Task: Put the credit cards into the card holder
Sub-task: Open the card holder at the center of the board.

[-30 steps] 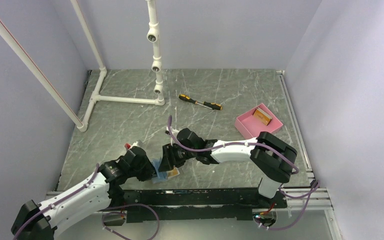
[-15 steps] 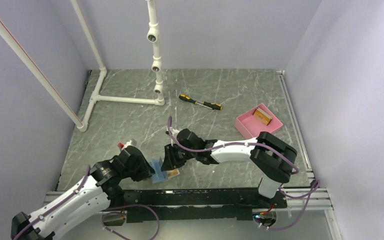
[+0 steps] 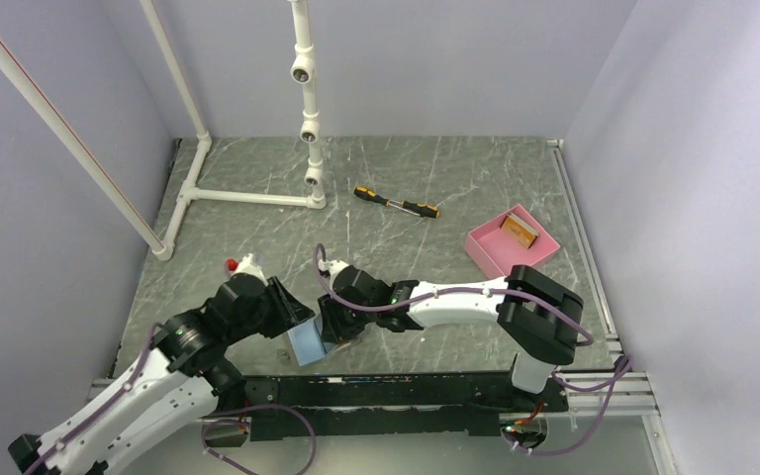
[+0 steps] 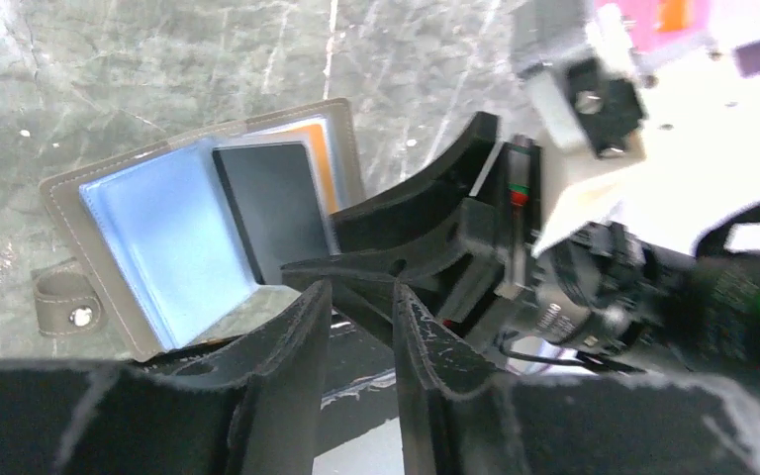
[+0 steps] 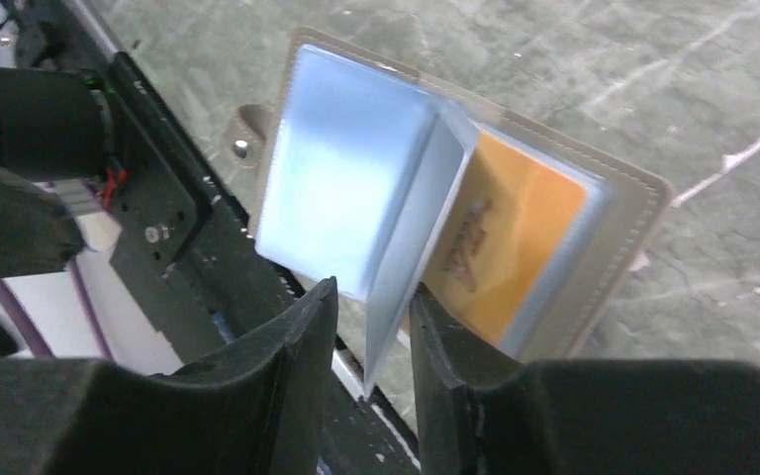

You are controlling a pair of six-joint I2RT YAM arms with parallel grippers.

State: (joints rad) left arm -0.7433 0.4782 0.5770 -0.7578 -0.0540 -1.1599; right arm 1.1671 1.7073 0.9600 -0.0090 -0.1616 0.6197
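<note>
Two credit cards (image 5: pixel 515 237), orange-brown and dark grey, sit in the open grey folding card holder (image 3: pixel 306 343) at the marbled table (image 3: pixel 455 178) front edge. Right gripper (image 5: pixel 374 327) straddles its raised blue leaf; left gripper (image 4: pixel 356 317) jaws slightly apart, empty.

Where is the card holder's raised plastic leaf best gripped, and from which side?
Pinch the leaf at its free raised edge, from above, one finger on each face, where the right gripper straddles it. It stands thin and edge-up off the open card holder; its flat faces are the only grip.
</note>
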